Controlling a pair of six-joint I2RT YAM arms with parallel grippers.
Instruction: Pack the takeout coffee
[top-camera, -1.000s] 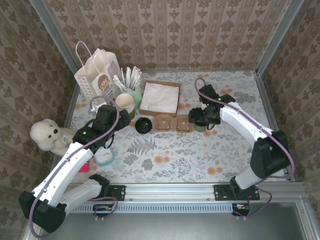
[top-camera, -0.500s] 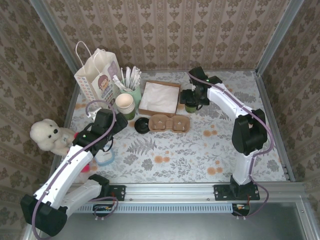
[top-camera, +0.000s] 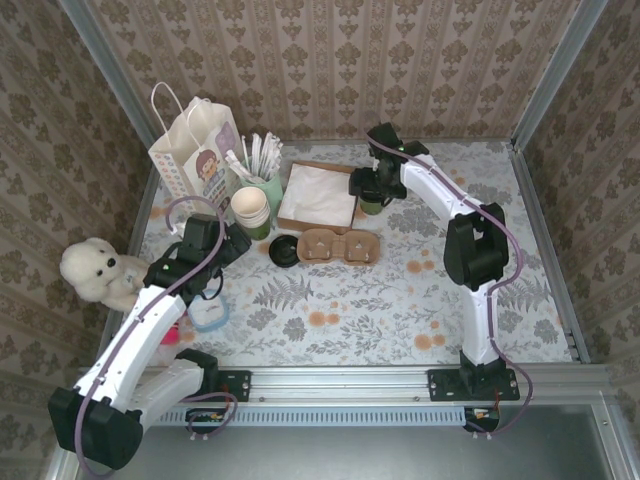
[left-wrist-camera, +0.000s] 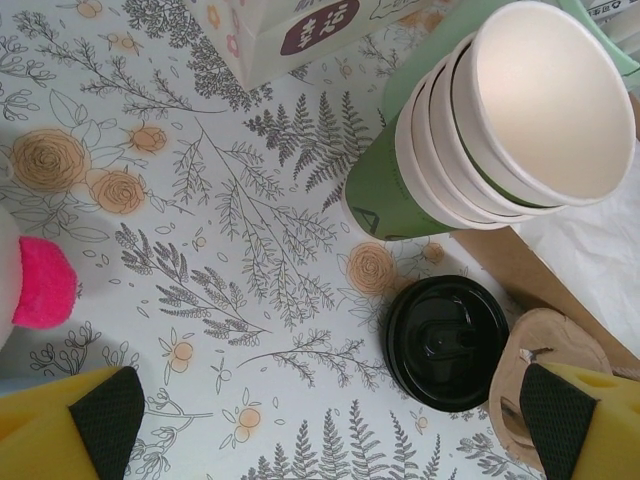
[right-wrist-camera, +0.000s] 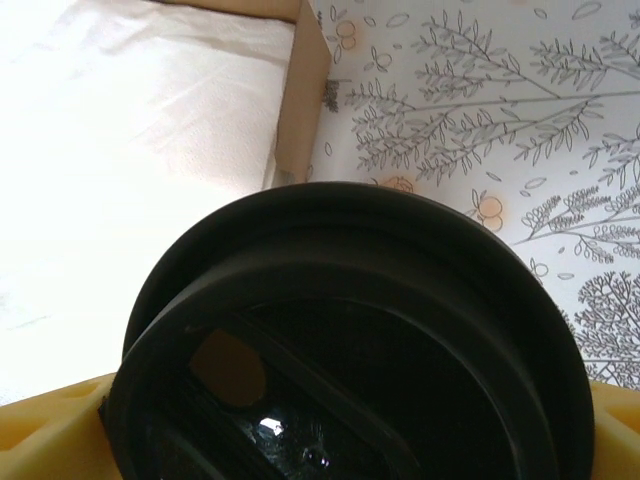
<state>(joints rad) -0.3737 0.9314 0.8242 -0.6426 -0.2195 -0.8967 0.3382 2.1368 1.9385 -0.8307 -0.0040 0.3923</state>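
— Where is the right claw (top-camera: 368, 188)?
— I have it at the far side of the floral surface (top-camera: 400, 300), jaws set wide and closed on the small olive-green paper cup with a round black plastic lid (top-camera: 376, 205). On the wrist view that lid sits between my yellow fingers (right-wrist-camera: 40, 430).
— And the cup itself?
— Just beside the shallow brown cardboard box of white paper (top-camera: 318, 195), behind the brown pulp carrier (top-camera: 342, 245), not in it. I cannot tell whether it touches the surface.
— The left claw (left-wrist-camera: 325, 425)?
— Spread fully, holding nothing, to the left of the loose black plastic lid (left-wrist-camera: 447, 340) and the stack of lidless cream paper cups (left-wrist-camera: 530, 110).
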